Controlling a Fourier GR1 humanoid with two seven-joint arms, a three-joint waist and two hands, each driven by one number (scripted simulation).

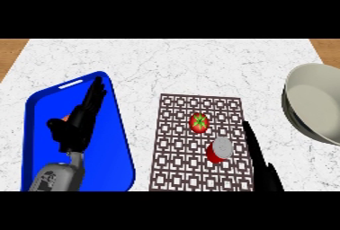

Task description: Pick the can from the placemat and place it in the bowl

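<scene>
A red can [218, 150] with a grey lid stands upright on the brown patterned placemat [179, 170], toward its right side. Just behind it lies a red tomato [199, 122] with a green stem. The pale bowl [312, 101] sits at the right edge of the counter, partly cut off. My right hand [260, 159] comes in from the lower edge with straight fingers, just right of the can and apart from it, holding nothing. My left hand [78, 121] rests open over the blue tray, fingers pointing away.
A blue tray [113, 148] with a handle slot lies at the left; something orange [65, 118] peeks out behind my left hand. The white marble counter [166, 63] stretches back to wooden edges at both far corners.
</scene>
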